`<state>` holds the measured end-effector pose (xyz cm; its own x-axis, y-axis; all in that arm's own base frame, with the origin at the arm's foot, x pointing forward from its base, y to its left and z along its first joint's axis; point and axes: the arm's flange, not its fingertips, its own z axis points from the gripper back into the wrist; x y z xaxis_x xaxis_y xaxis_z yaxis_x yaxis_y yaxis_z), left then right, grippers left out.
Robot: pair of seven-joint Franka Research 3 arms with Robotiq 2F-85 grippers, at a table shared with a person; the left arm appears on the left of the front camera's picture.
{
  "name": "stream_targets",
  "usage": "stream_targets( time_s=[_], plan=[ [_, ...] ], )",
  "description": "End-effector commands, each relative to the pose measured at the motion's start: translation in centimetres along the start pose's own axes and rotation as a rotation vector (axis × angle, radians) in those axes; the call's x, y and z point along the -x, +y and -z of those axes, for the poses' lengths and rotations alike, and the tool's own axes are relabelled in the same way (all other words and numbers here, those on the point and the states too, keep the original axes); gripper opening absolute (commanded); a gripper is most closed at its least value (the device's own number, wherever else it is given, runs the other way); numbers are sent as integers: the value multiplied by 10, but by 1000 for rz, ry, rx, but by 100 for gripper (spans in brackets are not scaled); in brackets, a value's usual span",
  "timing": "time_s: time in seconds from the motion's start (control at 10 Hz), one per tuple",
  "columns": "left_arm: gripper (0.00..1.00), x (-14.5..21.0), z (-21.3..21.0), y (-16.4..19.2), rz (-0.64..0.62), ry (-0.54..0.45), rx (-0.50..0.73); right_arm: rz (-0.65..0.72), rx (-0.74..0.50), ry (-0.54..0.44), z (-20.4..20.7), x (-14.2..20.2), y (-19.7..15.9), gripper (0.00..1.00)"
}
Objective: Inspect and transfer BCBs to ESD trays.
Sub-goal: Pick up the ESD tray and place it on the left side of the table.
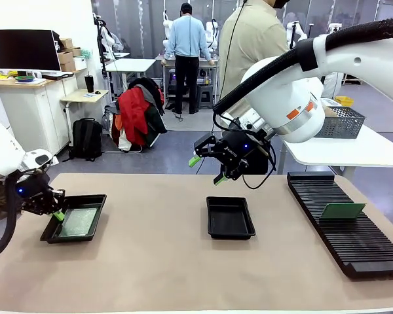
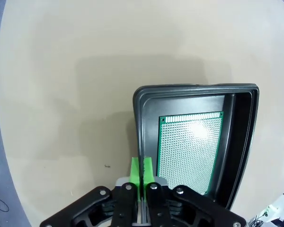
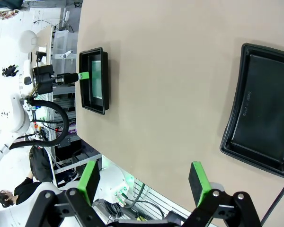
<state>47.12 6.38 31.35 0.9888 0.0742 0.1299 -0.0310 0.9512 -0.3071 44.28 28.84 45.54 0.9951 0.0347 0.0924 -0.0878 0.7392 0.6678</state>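
Observation:
A green speckled BCB (image 1: 78, 222) lies flat in the left ESD tray (image 1: 95, 198). My left gripper (image 1: 57, 213) is shut, its green pads pressed together right at that tray's left rim. In the left wrist view, the gripper (image 2: 142, 165) sits against the rim (image 2: 194, 88) beside the BCB (image 2: 191, 146). A second ESD tray (image 1: 230, 217) sits empty at mid-table. My right gripper (image 1: 206, 169) hangs open above its far side, holding nothing. In the right wrist view, my right gripper (image 3: 144, 175) looks down on the empty tray (image 3: 262, 113) and the far tray (image 3: 105, 80). Another BCB (image 1: 342, 210) stands in the rack.
A long black slotted rack (image 1: 354, 242) lies along the right side of the table. A person (image 1: 252, 39) stands behind the far edge, behind my right arm. A white side table with a wire basket (image 1: 344, 123) is at the back right. Bare tan tabletop lies between the trays.

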Motion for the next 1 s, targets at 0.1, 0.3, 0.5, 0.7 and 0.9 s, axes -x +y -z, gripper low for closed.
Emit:
stream_targets(
  time_s=[0.1,0.3,0.5,0.7,0.9],
  plan=[
    [3,5,8,1,21,-12,-31,13,17,8,-1,0,2,100],
    [3,8,13,2,19,-18,-32,13,17,8,-1,0,2,100],
    [3,10,19,5,25,-22,-34,13,17,8,-1,0,2,100],
    [3,5,10,2,-1,-3,-18,13,17,8,-1,0,2,100],
    [3,5,10,2,-1,-3,-18,13,17,8,-1,0,2,100]
  ],
)
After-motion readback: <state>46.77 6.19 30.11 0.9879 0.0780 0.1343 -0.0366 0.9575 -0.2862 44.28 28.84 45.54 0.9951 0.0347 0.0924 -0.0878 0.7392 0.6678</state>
